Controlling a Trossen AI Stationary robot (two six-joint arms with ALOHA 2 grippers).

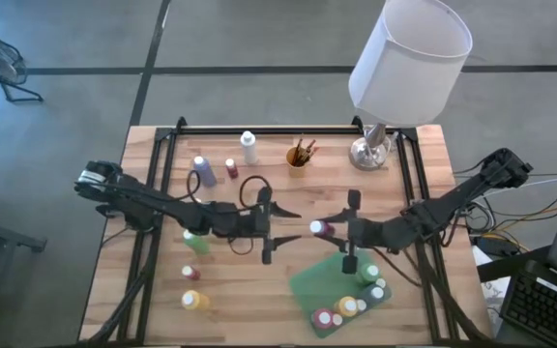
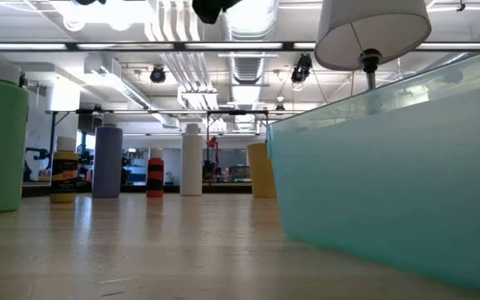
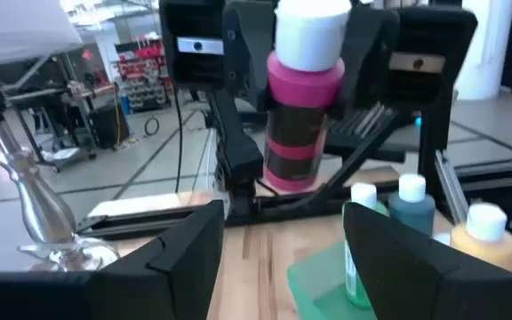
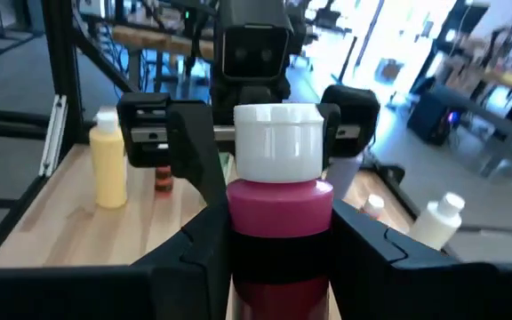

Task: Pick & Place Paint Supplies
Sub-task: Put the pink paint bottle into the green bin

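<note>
A pink paint bottle [image 4: 280, 209] with a white cap and a dark band is held upright above the middle of the table [image 1: 143, 290]. My right gripper [image 1: 325, 229] reaches in from the right and is shut on the bottle. My left gripper [image 1: 288, 228] comes from the left and faces the bottle level. It is open [image 3: 283, 267], and the bottle [image 3: 302, 107] stands just beyond its fingertips without touching them. A green tray [image 1: 322, 280] lies flat on the table, near right, with several bottles in it. My right gripper pinches the pink body [image 4: 243, 222] of the bottle just under the white cap, one finger on each side. The fingers [image 3: 243, 133] come level from the table's right side. The bottle stands upright in the hold, its bottom [image 3: 290, 182] clear of the table.
Loose bottles stand on the left half: green [image 1: 193, 242], small red [image 1: 189, 273], yellow [image 1: 193, 300], lavender [image 1: 201, 170], red [image 1: 230, 169], white [image 1: 249, 147]. A cup of brushes [image 1: 300, 155] and a white-shaded lamp [image 1: 409, 58] on a silver base [image 1: 370, 153] stand at the far side.
</note>
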